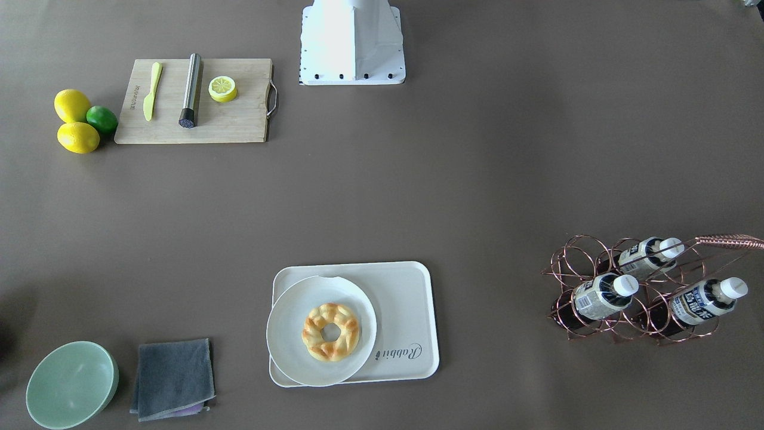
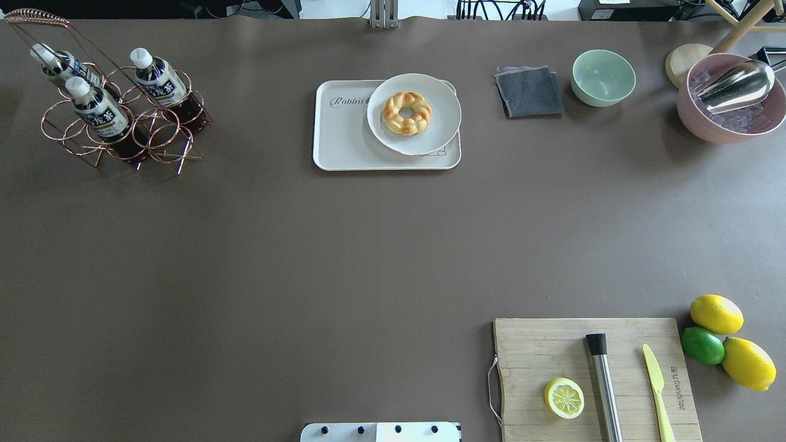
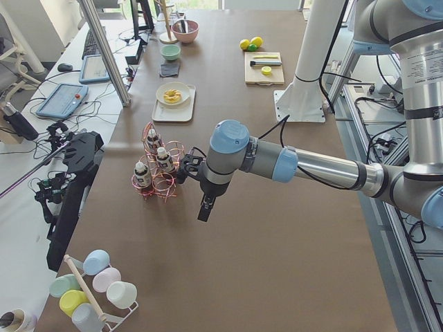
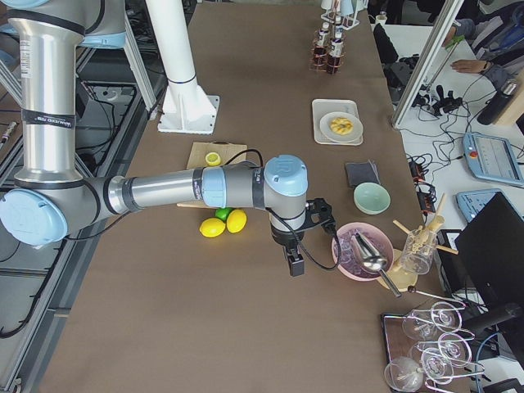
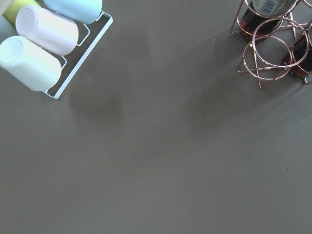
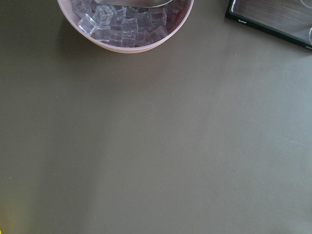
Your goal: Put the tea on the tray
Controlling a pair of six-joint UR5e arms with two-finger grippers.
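Observation:
Three tea bottles stand in a copper wire rack (image 1: 621, 298) at the table's left end; one tea bottle (image 1: 601, 295) (image 2: 98, 112) is at the rack's front. The cream tray (image 1: 409, 301) (image 2: 344, 138) lies at the far middle, with a round white plate (image 1: 286, 334) and a doughnut (image 1: 330, 331) covering half of it. My left gripper (image 3: 204, 207) hangs beside the rack, apart from it, and shows only in the exterior left view. My right gripper (image 4: 293, 264) hangs near a pink ice bowl (image 4: 360, 250). I cannot tell whether either is open or shut.
A wooden cutting board (image 2: 552, 350) holds a lemon half, a steel rod and a yellow knife, with two lemons and a lime (image 2: 703, 345) beside it. A green bowl (image 2: 603, 77) and a grey cloth (image 2: 529, 92) lie right of the tray. Cups on a rack (image 5: 46, 41) lie near the left arm.

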